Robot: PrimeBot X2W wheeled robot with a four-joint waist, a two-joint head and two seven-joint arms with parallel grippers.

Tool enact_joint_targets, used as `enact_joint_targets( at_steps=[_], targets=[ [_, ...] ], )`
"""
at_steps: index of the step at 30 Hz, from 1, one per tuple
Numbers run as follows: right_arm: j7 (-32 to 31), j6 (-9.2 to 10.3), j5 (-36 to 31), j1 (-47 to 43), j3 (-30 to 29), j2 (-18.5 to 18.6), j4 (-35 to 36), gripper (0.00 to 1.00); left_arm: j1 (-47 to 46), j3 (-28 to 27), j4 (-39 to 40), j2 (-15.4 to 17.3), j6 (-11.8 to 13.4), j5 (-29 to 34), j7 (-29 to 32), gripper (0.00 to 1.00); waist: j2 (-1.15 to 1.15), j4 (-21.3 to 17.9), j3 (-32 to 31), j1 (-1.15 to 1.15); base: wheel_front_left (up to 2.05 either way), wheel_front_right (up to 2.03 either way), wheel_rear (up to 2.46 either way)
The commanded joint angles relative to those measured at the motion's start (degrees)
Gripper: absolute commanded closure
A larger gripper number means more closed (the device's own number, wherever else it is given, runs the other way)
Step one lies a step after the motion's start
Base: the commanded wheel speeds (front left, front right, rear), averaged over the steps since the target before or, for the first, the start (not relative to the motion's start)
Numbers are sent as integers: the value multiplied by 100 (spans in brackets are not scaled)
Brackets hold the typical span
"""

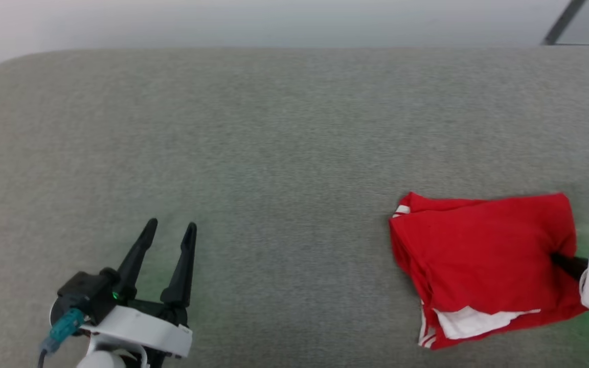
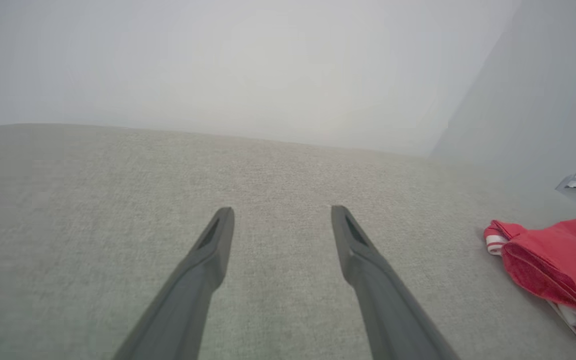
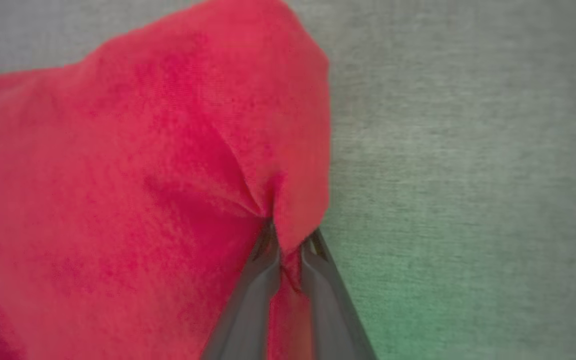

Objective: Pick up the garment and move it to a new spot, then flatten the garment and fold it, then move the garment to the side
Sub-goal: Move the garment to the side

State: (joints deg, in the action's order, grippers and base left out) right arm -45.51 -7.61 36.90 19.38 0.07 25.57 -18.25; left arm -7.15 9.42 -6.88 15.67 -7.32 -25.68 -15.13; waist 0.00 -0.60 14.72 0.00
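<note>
Right wrist view: our right gripper, jaws pinching a fold at the folded garment's edge on the worktop's right side, seemingly to drag it aside; left gripper moves, jaws spread.

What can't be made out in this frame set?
Head view: right gripper cut off by the right edge, tips in a fold of the garment.
Right wrist view: blurred; cloth hides how many layers the pinch takes.
Left wrist view: garment cut off at the right edge, past the open left gripper; the background is hazy.
</note>
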Motion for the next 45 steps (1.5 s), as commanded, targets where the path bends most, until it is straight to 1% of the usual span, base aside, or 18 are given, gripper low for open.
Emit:
enact_joint_targets(
  at_steps=[1, 4, 7, 11, 13, 17, 21, 26, 29, 34, 37, 41, 45],
  targets=[
    [122, 23, 7, 33, -141, 99, -112, 100, -110, 57, 22, 38, -25, -20, 4, 0, 0, -340, 20, 0, 0, 0, 0],
    [426, 16, 61, 185, -330, 120, -183, 100, -254, 152, 57, 139, -25, -4, 4, 0, 0, -656, 89, 0, 0, 0, 0],
    [751, 16, -36, 348, -607, 177, -345, 100, -448, 310, 91, 260, -25, 26, 4, 0, 0, -977, 203, 0, 0, 0, 0],
    [1180, 16, -96, 579, -1008, 243, -583, 100, -814, 462, 163, 494, -25, -13, 4, 0, 0, -1354, 427, 0, 0, 0, 0],
    [1281, 16, -92, 614, -1107, 245, -659, 100, -933, 526, 202, 526, -25, -38, 4, 0, 0, -1419, 481, 0, 0, 0, 0],
    [1658, 16, -181, 787, -1425, 321, -953, 100, -1349, 642, 351, 746, -25, 17, 5, 0, 0, -1690, 748, 0, 0, 0, 0],
    [2098, 16, -464, 1079, -1631, 339, -1332, 100, -1813, 817, 403, 1014, -25, 96, 4, 0, 0, -1877, 1007, 0, 0, 0, 0],
    [2653, 16, -909, 1611, -1760, 386, -1859, 100, -2424, 1156, 413, 1360, -25, 186, 25, 0, 0, -1956, 1310, 0, 0, 0, 0],
    [3006, 16, -1270, 1982, -1769, 432, -2213, 100, -2738, 1279, 456, 1505, -25, 214, 85, 0, 0, -1962, 1493, 0, 0, 0, 0],
    [3609, 16, -2053, 2587, -1746, 478, -2817, 100, -3102, 1413, 550, 1669, -25, 205, 161, 0, 0, -1929, 1744, 0, 0, 0, 0],
    [3926, 16, -2461, 2901, -1755, 445, -3224, 100, -3203, 1479, 611, 1752, -24, 184, 168, 0, 0, -1897, 1846, 0, 0, 0, 0],
    [4225, 16, -2809, 3246, -1812, 380, -3778, 100, -3302, 1517, 670, 1860, -24, 218, 217, 0, 0, -1845, 1942, 0, 0, 0, 0],
    [4515, 16, -3146, 3435, -1858, 390, -4251, 100, -3358, 1490, 740, 1944, -9, 235, 243, 0, 0, -1798, 2016, 0, 0, 0, 0]
  ],
)
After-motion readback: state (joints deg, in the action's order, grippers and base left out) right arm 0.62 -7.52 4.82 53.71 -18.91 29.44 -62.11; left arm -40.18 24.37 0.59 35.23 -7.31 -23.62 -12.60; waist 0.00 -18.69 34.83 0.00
